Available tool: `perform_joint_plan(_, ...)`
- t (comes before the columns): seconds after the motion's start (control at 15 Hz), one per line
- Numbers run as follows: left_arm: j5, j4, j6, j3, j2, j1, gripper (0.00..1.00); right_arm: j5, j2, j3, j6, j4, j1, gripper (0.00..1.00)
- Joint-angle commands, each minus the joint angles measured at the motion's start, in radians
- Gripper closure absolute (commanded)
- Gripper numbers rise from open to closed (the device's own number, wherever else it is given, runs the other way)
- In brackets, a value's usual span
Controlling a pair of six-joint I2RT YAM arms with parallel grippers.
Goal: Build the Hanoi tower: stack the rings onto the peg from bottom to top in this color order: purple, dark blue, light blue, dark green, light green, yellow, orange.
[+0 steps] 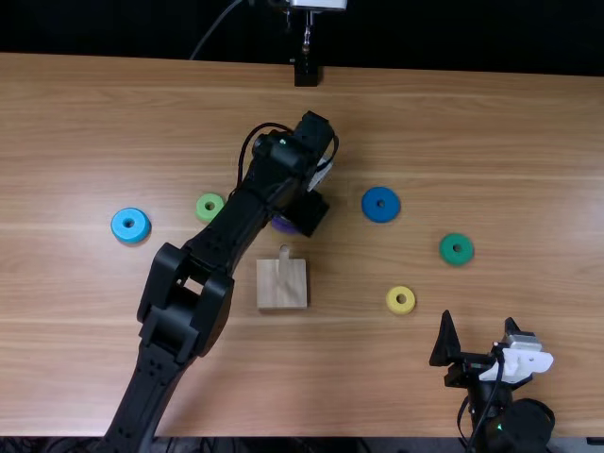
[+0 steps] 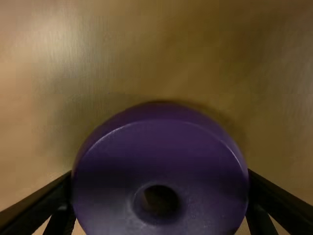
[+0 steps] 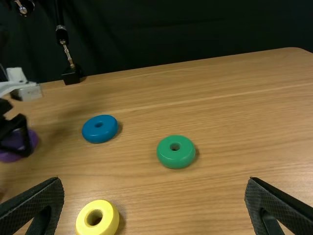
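Purple ring [image 2: 161, 142] is clamped by its rim, its holed flat face turned to the wrist camera and its width lying across the jaws of the left gripper [image 1: 301, 219]. The left arm is stretched diagonally past the pale, grained peg base [image 1: 281, 294]. The right gripper's [image 1: 478, 321] jaws are held apart; beyond them, smooth, rounded dark green [image 3: 176, 160] and yellow [image 3: 88, 227] rings are seen.

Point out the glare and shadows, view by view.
Left wrist view: pale glare on the table, darker shading around the purple ring; right wrist view: soft shadows beside the yellow ring and dark green ring.
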Motion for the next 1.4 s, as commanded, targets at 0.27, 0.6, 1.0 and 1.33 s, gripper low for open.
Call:
perform_joint_plan(0.27,-0.010,-0.183,-0.001,0.152,-0.139,0.040,1.00,-0.002,-0.013,-0.064,0.001,-0.071,-0.012,0.00)
perform_joint_plan(0.6,0.005,-0.279,-0.003,0.227,-0.233,0.048,1.00,-0.002,-0.013,-0.064,0.003,-0.071,-0.012,0.00)
perform_joint_plan(1.0,0.006,-0.163,-0.057,-0.086,-0.489,0.050,1.00,-0.002,-0.013,-0.064,0.003,-0.071,-0.012,0.00)
perform_joint_plan(1.33,0.034,0.052,-0.123,-0.342,-0.667,0.045,1.00,-0.002,-0.013,-0.064,0.003,-0.071,-0.012,0.00)
